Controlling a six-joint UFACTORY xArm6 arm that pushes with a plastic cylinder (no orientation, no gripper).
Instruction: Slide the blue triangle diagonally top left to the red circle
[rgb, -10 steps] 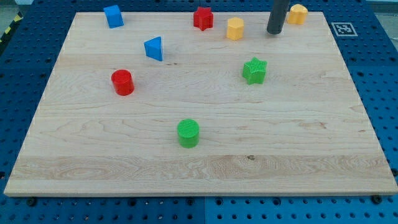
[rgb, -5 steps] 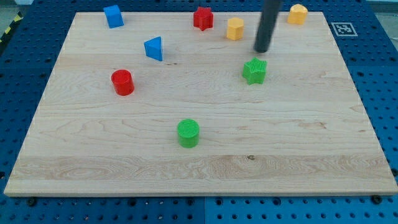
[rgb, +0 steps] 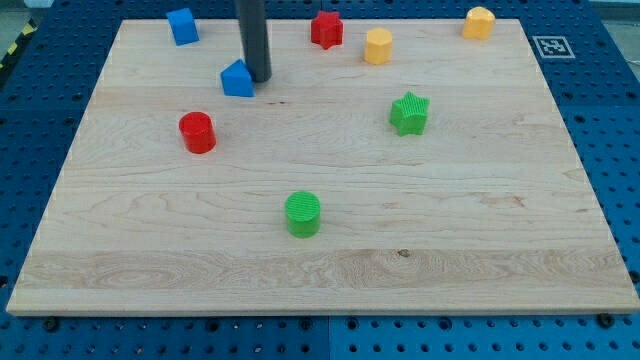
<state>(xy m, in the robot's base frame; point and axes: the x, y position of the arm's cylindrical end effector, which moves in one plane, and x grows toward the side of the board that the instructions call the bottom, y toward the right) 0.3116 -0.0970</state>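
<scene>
The blue triangle (rgb: 237, 79) lies in the upper left part of the wooden board (rgb: 330, 270). My tip (rgb: 259, 78) rests on the board right against the triangle's right side. The red circle (rgb: 198, 132) stands below and to the left of the triangle, a short gap apart from it.
A blue block (rgb: 182, 26) sits at the top left. A red star (rgb: 326, 29), a yellow block (rgb: 378, 46) and another yellow block (rgb: 479, 22) line the top edge. A green star (rgb: 409, 113) is right of centre; a green circle (rgb: 303, 214) is below centre.
My tip swept from the view's top right leftward across the board to the blue triangle's right side. The triangle has shifted slightly left and turned.
</scene>
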